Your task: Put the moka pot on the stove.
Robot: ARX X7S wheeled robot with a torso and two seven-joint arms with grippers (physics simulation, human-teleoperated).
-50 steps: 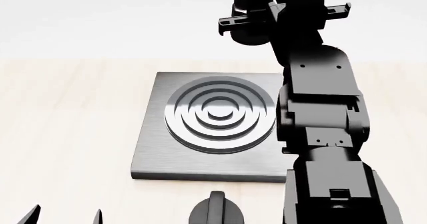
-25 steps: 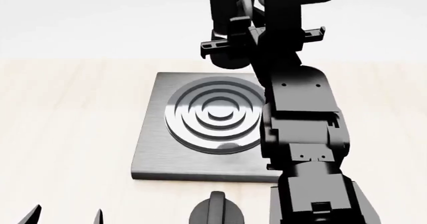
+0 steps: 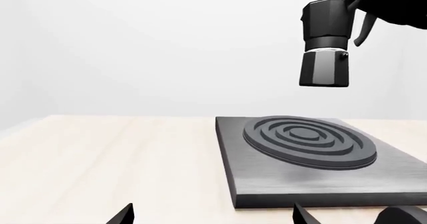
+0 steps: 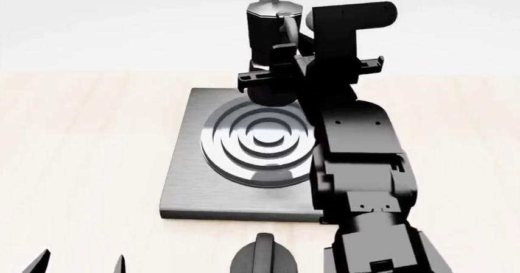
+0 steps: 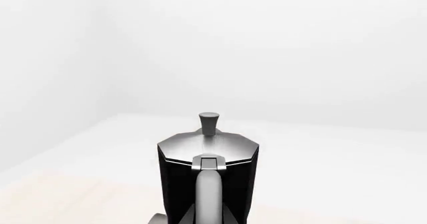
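Your right gripper (image 4: 284,53) is closed on the handle side of the moka pot (image 4: 272,26) and holds it in the air; the fingertips themselves sit behind the pot and the wrist housing, so the exact grip on the handle cannot be made out. From the right wrist camera you look straight down the handle at the pot (image 5: 208,174), upright, its silver lid and knob facing up.

The pot hangs clear above the stove (image 4: 191,163). In the left wrist view there is open air between the base of the pot (image 3: 325,44) and the stove (image 3: 267,184) — nothing touches. In that view it sits roughly over the middle of the ring burner (image 3: 307,140), slightly right of its centre. In the head view a soft dark reflection shows on the burner (image 4: 264,142) at its near edge.

The stove's near and left edges are fully in view and the wooden table (image 4: 81,163) beside them is bare; your right arm covers the stove's right edge. Just off the stove's near edge stands a short black knob with an upright fin (image 4: 264,258).

Your left gripper (image 3: 212,216) shows only as two dark fingertips (image 3: 123,215) at the picture edge, set well apart, holding nothing, low over the table and short of the stove's near edge.
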